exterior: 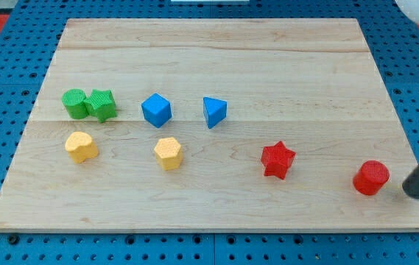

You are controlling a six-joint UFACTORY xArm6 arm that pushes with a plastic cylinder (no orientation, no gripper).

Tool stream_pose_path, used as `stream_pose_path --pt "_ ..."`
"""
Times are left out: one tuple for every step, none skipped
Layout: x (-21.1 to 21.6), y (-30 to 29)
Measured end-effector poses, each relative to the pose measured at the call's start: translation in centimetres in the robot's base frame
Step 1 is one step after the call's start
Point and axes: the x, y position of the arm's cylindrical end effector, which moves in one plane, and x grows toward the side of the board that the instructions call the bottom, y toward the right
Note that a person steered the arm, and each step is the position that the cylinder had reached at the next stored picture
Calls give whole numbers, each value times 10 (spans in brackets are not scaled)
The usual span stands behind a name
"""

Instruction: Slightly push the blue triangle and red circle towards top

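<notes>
The blue triangle (213,112) lies near the middle of the wooden board (216,44). The red circle (371,177) lies near the board's bottom right corner. My tip (416,192) is at the view's right edge, just right of the red circle and slightly below its centre, with a small gap between them. The rod rises from the tip up to the right and leaves the view.
A red star (277,160) lies left of the red circle. A blue cube (156,110) lies left of the triangle. A green circle (74,103) and a green star (102,104) touch at the left. Two yellow blocks (81,146) (168,153) lie below them.
</notes>
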Motion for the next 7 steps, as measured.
stream_pose_path --pt "4 -7" --pt "-16 -31" --pt "-8 -36" --pt "7 -62" --pt "-15 -67" --pt "-25 -67" --pt "1 -57"
